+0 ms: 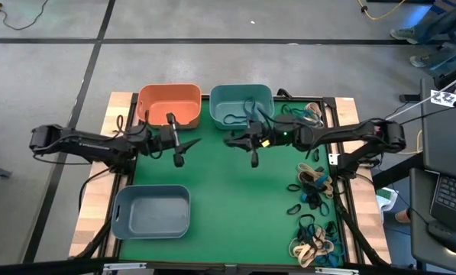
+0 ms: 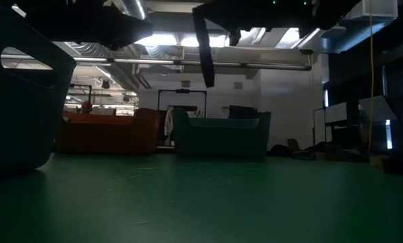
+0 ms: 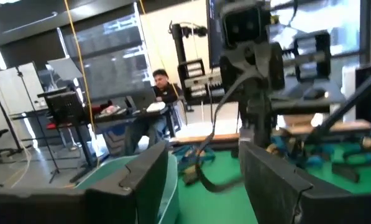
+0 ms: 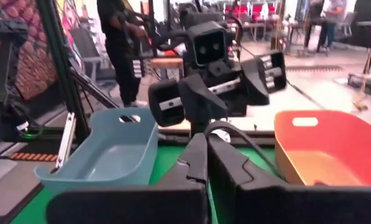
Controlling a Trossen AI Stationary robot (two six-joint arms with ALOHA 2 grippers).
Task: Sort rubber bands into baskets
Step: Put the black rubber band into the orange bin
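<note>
- Lying in loose heaps along the right edge of the green mat [image 1: 235,206], the unsorted rubber bands [image 1: 313,229] ran in a strip from the far right corner to the near right corner, black, teal and tan mixed together; too many and too tangled to count.
- A few bands already lay inside the teal basket [image 1: 216,103]; the other two tubs were empty.
- Three baskets stood on the table: the orange basket [image 1: 147,103] far left, the teal one just right of it, and the grey-blue basket [image 1: 124,221] near left.
- The pile lay right of both tools, well apart from the left one and near the right arm, so the right arm looked the better placed to reach it.
- The right gripper [image 1: 253,159] hung above the mat's middle, near the teal basket, its fingers [image 4: 197,168] pressed together on a thin black band.
- The left gripper [image 1: 179,156] hovered just near of the orange basket, its fingers [image 3: 272,180] spread and empty.
- Two arms, two grippers, three baskets.
- A seated person [image 3: 159,93] showed in the room beyond the table.
</note>
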